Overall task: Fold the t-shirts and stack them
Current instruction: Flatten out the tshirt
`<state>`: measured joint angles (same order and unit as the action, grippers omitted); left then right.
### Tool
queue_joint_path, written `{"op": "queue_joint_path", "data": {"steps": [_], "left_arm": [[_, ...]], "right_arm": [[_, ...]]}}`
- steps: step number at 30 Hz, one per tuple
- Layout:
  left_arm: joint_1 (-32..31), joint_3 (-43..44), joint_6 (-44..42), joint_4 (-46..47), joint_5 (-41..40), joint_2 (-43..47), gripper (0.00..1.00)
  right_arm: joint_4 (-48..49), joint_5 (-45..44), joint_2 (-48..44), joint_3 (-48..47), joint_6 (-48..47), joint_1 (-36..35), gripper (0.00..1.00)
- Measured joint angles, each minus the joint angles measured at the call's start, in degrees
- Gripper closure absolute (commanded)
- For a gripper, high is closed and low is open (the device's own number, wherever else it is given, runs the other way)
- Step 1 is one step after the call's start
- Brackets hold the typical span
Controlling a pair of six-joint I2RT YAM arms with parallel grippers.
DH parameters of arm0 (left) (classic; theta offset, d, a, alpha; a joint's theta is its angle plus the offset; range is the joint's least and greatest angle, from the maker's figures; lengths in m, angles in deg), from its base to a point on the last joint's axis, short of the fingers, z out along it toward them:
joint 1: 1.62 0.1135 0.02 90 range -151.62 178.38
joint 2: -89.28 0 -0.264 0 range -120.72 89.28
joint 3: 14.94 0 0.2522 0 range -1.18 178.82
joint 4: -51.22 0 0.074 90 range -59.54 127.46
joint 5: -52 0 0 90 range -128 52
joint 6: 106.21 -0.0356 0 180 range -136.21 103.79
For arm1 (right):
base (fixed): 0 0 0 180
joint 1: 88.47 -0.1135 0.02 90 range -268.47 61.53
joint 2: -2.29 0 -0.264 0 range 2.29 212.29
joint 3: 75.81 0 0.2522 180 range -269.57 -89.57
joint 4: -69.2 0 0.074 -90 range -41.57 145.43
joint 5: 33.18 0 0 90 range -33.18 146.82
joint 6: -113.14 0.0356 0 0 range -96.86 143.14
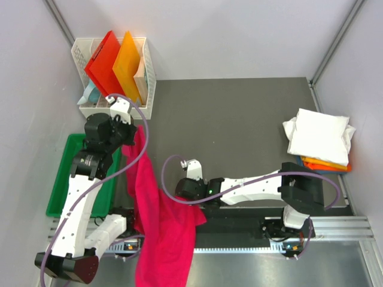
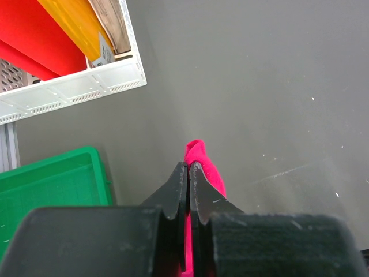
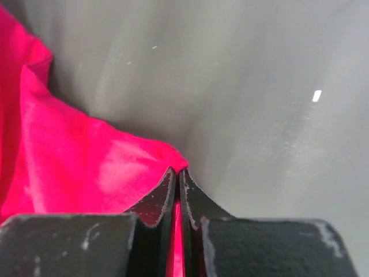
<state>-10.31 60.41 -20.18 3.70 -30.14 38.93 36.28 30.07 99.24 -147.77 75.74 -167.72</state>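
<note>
Firmly, left tool and right tool pinching magenta t-shirt, basket, green tray nearby

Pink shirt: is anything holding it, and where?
Yes. The left gripper pinches a fold at the upper end of the magenta t-shirt; the right gripper pinches its side edge.

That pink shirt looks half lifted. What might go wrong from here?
The left end effector and right end effector each pinch only a thin edge of the pink t-shirt, so it may slip free. Its lower part hangs past the near edge of the table and might snag when pulled. The white basket beside the left end effector could get bumped.
</note>
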Motion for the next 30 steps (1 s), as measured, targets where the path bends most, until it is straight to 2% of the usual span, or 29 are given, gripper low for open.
{"op": "queue_joint_path", "data": {"steps": [5, 9, 14, 16, 19, 24, 30], "left_arm": [[0.0, 0.0, 0.0, -0.3, -0.7, 0.2, 1.0], [0.0, 2.3, 0.0, -2.6, -2.3, 0.6, 1.0], [0.0, 12.4, 0.5, -5.3, -3.9, -0.4, 1.0], [0.0, 16.8, 0.8, -5.3, -4.5, -0.4, 1.0], [0.0, 21.2, 0.8, -5.6, -4.8, 0.5, 1.0], [0.0, 28.2, 0.8, -9.4, -4.6, 3.6, 1.0], [0.0, 38.9, 0.5, -13.2, -5.2, 6.7, 1.0]], "right_arm": [[-5.8, -6.1, -2.5, -0.4, 2.0, -0.6, 1.0], [-18.9, -17.1, -13.7, -5.5, 2.9, -0.8, 1.0], [-31.8, -32.3, -28.9, -25.5, -0.4, -0.5, 1.0], [-37.4, -38.2, -32.7, -35.8, -1.3, -0.5, 1.0], [-43.9, -43.9, -36.4, -44.1, -2.7, -0.4, 1.0], [-51.0, -48.9, -39.3, -47.5, -6.9, -0.4, 1.0], [-48.2, -51.5, -39.0, -47.7, -18.2, -0.5, 1.0]]}}
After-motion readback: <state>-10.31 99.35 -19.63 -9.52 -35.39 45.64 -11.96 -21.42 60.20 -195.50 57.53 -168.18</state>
